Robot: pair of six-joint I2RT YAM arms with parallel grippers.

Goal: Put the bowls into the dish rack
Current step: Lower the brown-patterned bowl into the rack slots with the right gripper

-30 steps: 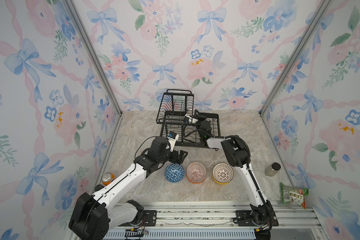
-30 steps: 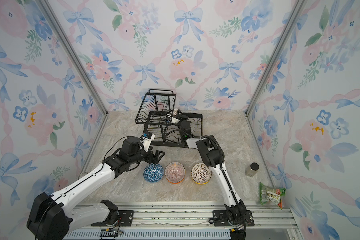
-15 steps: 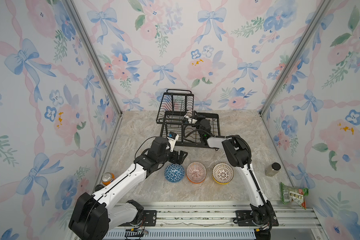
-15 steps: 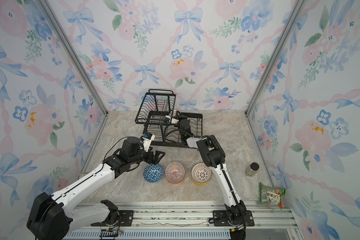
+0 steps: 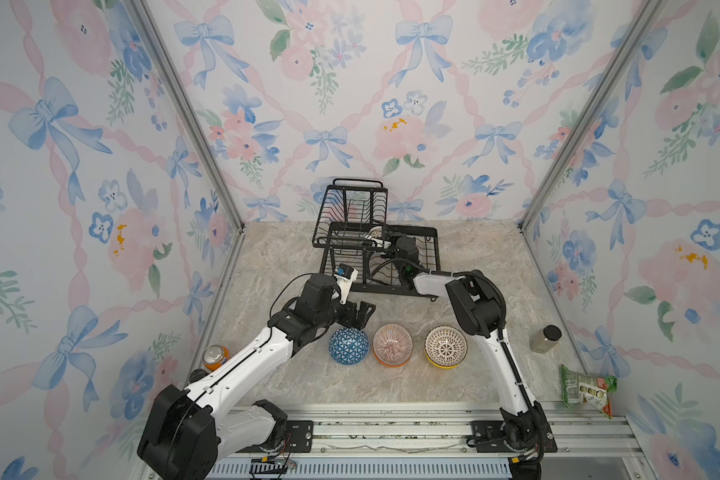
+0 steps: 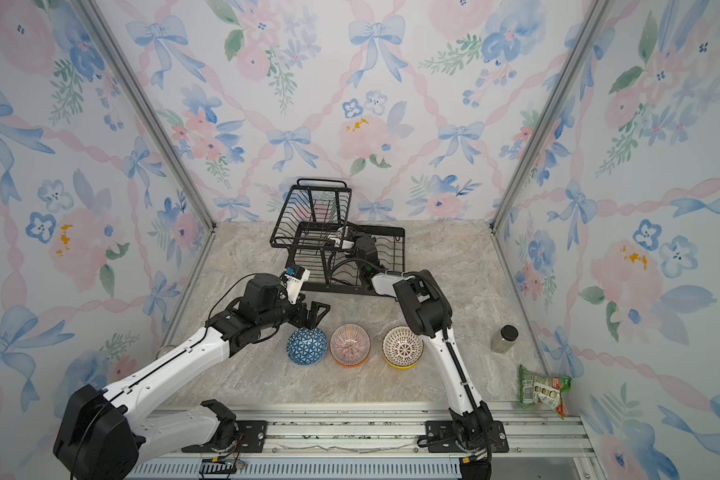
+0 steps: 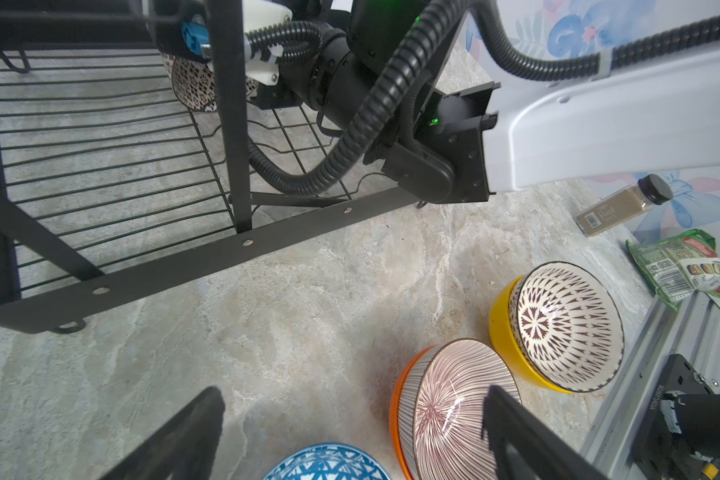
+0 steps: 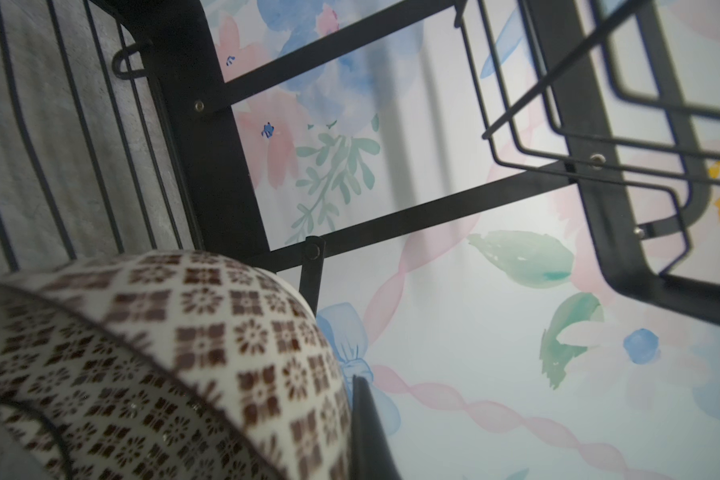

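The black wire dish rack (image 5: 427, 257) (image 6: 395, 259) stands at the back middle in both top views. My right gripper (image 5: 381, 239) (image 8: 350, 440) reaches inside it, shut on the rim of the white bowl with dark lattice (image 8: 163, 357) (image 7: 194, 85); only one finger (image 8: 368, 432) shows. My left gripper (image 5: 360, 316) (image 7: 352, 419) hangs open just above the blue bowl (image 5: 348, 345) (image 7: 327, 463), touching nothing. Beside it the pink-striped bowl (image 5: 393, 344) (image 7: 454, 411) sits nested in the orange bowl (image 7: 395, 411). The black-and-white bowl (image 5: 445, 346) (image 7: 566, 324) sits in the yellow bowl (image 7: 500, 320).
An orange drink can (image 5: 215, 357) stands by the left wall. A spice jar (image 5: 545, 338) and a green packet (image 5: 587, 388) lie at the right. The metal rail (image 5: 391, 424) runs along the front edge.
The right gripper with its bowl has crept slightly farther into the rack. The left arm has stayed where it was.
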